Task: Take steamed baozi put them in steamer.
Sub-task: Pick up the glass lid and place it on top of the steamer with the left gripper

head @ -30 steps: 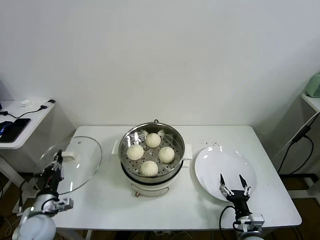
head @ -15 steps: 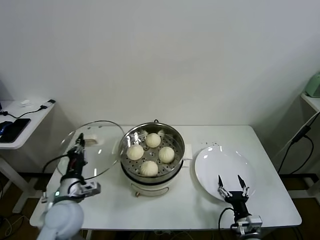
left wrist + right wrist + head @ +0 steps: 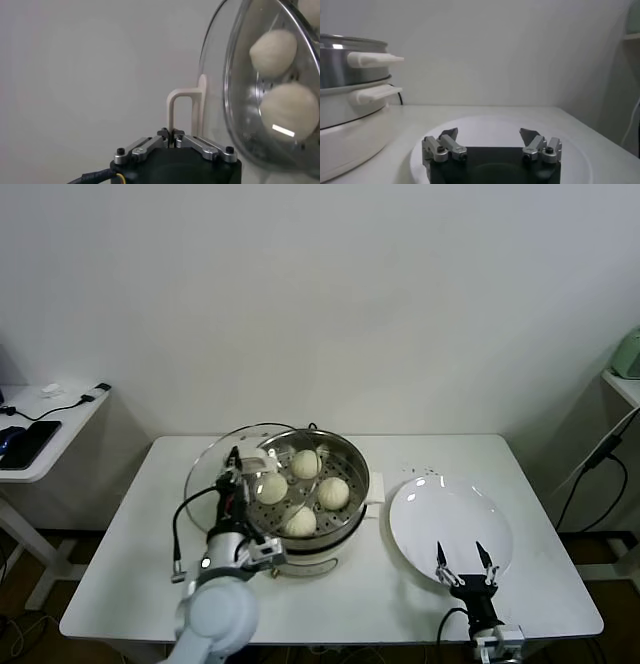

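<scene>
Lid [image 3: 232,474] handle [image 3: 183,116] clamped in left pincer [image 3: 236,470]; we centre it over steamer [image 3: 305,496] before lowering onto baozi [image 3: 333,492]. Right pincer [image 3: 461,564] gapes over plate [image 3: 455,524].

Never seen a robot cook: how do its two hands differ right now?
The left hand is shut on the glass lid by its white handle, raised beside the steamer; the right hand is open, holds nothing and sits low over the white plate. Both look alike in build.
</scene>
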`<move>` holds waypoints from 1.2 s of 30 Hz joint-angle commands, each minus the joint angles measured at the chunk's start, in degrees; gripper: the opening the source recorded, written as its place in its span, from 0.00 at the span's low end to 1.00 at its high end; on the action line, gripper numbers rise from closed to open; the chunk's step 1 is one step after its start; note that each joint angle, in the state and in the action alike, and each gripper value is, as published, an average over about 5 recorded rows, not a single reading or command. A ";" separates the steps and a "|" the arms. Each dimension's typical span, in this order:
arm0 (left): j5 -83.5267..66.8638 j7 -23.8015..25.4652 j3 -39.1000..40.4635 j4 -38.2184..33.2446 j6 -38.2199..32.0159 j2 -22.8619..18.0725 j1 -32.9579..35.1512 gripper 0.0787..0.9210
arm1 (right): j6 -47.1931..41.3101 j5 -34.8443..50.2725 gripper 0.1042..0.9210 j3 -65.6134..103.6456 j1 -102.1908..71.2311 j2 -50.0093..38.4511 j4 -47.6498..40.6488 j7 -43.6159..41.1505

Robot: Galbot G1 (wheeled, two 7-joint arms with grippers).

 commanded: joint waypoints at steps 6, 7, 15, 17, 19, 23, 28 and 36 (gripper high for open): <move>7.98 1.22 10.81 9.43 3.79 -8.26 -7.06 0.06 | 0.83 1.11 0.88 0.89 -1.13 -0.33 0.12 0.11; 8.09 1.20 10.94 9.94 3.80 -8.44 -7.32 0.06 | 0.89 1.22 0.88 1.00 -1.20 -0.38 0.08 0.11; 9.65 1.05 11.02 13.09 3.60 -9.26 -8.28 0.06 | 1.63 2.28 0.88 1.66 -1.33 -0.66 -0.74 0.23; 9.99 1.05 10.67 13.63 3.54 -9.20 -8.36 0.06 | 1.81 2.31 0.88 1.63 -1.35 -0.59 -0.92 0.28; 10.20 1.09 10.33 14.02 3.45 -8.92 -8.37 0.06 | 1.95 2.33 0.88 1.59 -1.35 -0.49 -1.04 0.31; 11.22 1.21 9.67 14.49 3.03 -8.30 -8.01 0.06 | 2.17 2.25 0.88 1.56 -1.20 -0.32 -1.38 0.40; 11.65 1.33 9.46 14.41 2.83 -8.04 -7.49 0.06 | 2.32 2.23 0.88 1.56 -0.99 -0.25 -1.79 0.50; 11.82 1.31 9.52 14.80 2.19 -8.19 -7.17 0.06 | 2.99 1.86 0.88 1.52 -0.78 -0.06 -2.12 0.41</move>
